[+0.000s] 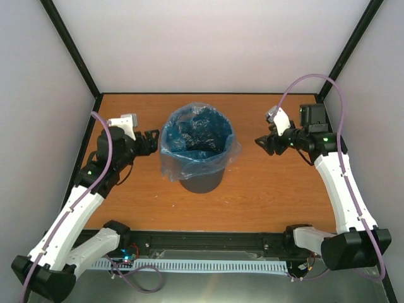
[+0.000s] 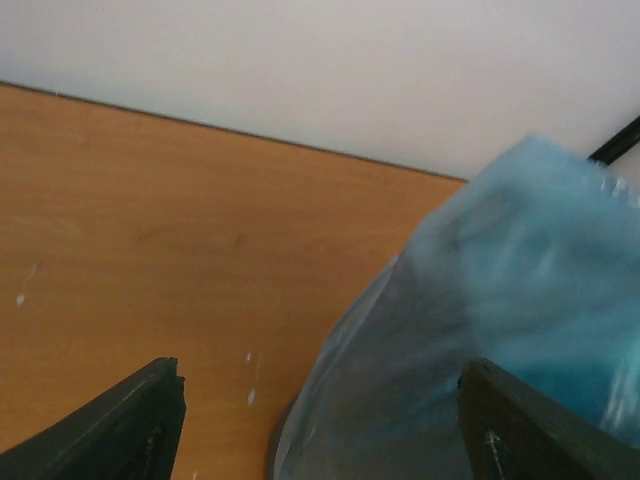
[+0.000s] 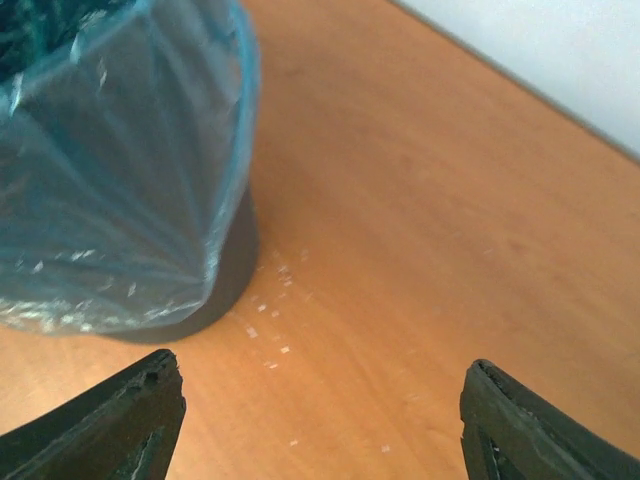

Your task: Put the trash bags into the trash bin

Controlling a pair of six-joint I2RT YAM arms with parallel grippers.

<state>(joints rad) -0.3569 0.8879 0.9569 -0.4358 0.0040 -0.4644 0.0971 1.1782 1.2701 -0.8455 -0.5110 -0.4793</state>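
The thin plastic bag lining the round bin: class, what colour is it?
The thin plastic bag is translucent light blue; the top external view shows it best.

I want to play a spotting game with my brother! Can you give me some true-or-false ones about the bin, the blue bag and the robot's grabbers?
1. The blue bag hangs over the rim of the grey bin. True.
2. The bin lies on its side. False: it stands upright on the table.
3. The left gripper is squeezing the bag. False: its jaws are open, beside the bin, gripping nothing.
4. The right gripper is open and empty. True.
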